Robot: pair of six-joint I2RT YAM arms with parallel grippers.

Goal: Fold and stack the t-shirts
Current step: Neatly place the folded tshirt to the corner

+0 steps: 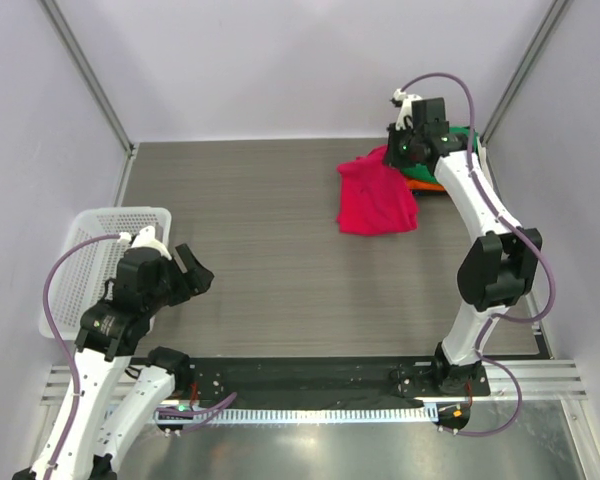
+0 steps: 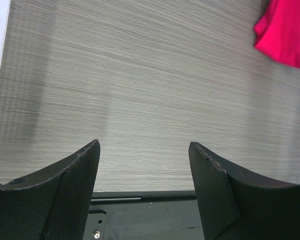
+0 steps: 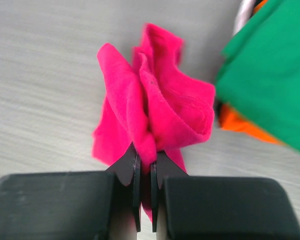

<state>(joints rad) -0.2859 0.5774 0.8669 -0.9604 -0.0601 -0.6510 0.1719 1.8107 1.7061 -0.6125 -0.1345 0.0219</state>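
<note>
The pink-red t-shirt [image 1: 376,197] hangs over the table at the back right. My right gripper [image 1: 398,152] is shut on a bunched fold of it [image 3: 152,107], carrying it above the table. Beside it, at the back right corner, is a stack with a green t-shirt [image 1: 463,137] on top of an orange one [image 1: 422,184]; both show in the right wrist view, green [image 3: 270,75] over orange [image 3: 240,125]. My left gripper [image 1: 193,272] is open and empty, well above the table's left side; a corner of the pink-red shirt [image 2: 285,30] shows in its view.
A white plastic mesh basket [image 1: 90,260] stands at the table's left edge, behind my left arm. The black base rail [image 1: 310,375] runs along the near edge. Walls close in at the back and both sides.
</note>
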